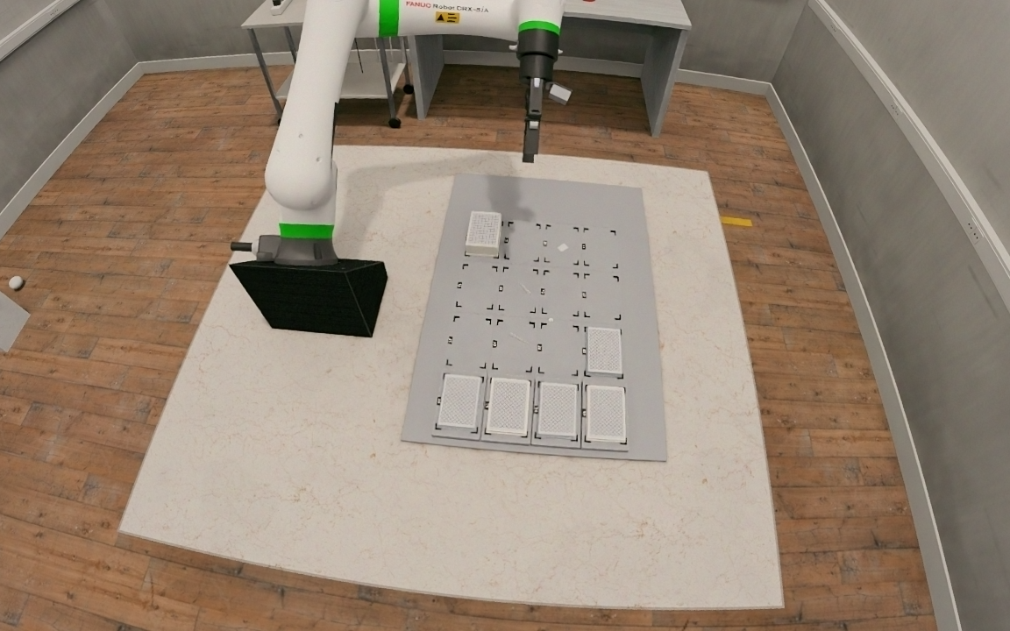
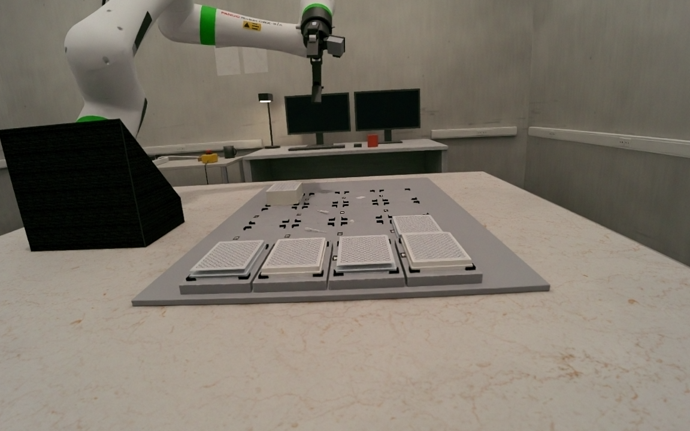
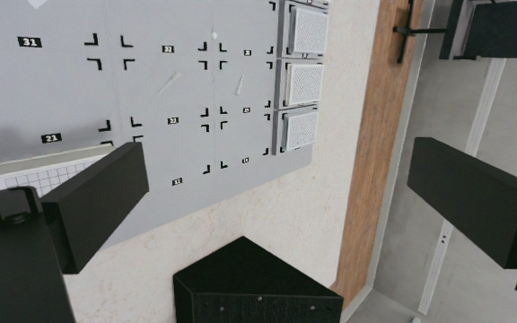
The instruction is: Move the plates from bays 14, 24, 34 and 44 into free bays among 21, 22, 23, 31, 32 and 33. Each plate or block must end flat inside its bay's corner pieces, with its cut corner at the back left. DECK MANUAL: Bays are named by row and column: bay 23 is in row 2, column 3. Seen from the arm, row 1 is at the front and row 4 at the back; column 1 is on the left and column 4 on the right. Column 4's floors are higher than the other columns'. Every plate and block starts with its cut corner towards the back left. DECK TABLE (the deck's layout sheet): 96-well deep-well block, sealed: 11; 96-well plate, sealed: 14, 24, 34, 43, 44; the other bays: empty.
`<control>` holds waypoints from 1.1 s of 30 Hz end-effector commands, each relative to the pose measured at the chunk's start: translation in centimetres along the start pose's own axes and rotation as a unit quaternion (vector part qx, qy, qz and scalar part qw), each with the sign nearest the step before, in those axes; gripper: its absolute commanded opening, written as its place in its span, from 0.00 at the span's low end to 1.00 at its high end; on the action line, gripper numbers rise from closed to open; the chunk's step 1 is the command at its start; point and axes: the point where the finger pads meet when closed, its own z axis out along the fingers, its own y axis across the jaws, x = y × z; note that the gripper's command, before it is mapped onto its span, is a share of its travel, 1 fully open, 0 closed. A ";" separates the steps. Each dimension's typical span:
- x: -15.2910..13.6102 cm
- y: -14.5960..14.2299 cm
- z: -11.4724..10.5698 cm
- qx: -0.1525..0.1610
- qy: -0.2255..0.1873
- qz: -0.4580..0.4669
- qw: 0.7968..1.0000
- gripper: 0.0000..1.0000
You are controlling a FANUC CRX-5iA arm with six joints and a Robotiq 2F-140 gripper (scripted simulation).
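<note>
My gripper point(image 1: 529, 159) point(image 2: 315, 99) point(image 3: 277, 163) is open and empty, high above the deck's column 1 side. White sealed plates sit flat on the raised floors: bay 14's plate point(image 1: 459, 400) point(image 2: 227, 257) point(image 3: 301, 130), bay 24's plate point(image 1: 508, 405) point(image 2: 294, 254) point(image 3: 304, 84), bay 34's plate point(image 1: 557, 409) point(image 2: 366, 251) point(image 3: 311, 30) and bay 44's plate point(image 1: 605, 413) point(image 2: 436, 249). Bays 21, 22, 23, 31, 32 and 33 hold no plate. The plates' cut corners are too small to make out.
The deep-well block point(image 1: 483, 232) point(image 2: 283, 193) stands in bay 11. Another plate point(image 1: 603, 350) point(image 2: 416, 224) sits in bay 43. Small pale scraps lie on the deck: a flat piece point(image 1: 563, 247) in bay 31, slivers point(image 3: 169, 83) point(image 3: 240, 82) in bays 22 and 23, and a bit point(image 3: 214, 35) between bays 32 and 33.
</note>
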 end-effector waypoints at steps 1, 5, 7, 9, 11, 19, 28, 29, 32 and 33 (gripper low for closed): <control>0.0 0.1 -0.1 0.000 0.001 0.001 1.000 1.00; 0.2 0.1 1.4 0.021 -0.015 0.043 0.999 0.70; 0.4 0.1 2.4 0.033 -0.025 0.068 0.997 0.70; 0.5 0.1 3.4 0.033 -0.025 0.068 0.997 0.70; 0.5 0.1 3.9 0.040 -0.030 0.082 0.995 0.70; 0.9 0.1 6.8 0.066 -0.052 0.137 0.987 0.70; 1.3 0.1 11.1 0.110 -0.090 0.236 0.961 0.70; 1.4 0.1 11.6 0.116 -0.095 0.250 0.957 0.70; 1.6 0.1 13.1 0.129 -0.107 0.279 0.945 0.70; 1.6 0.1 13.2 0.129 -0.107 0.279 0.945 0.70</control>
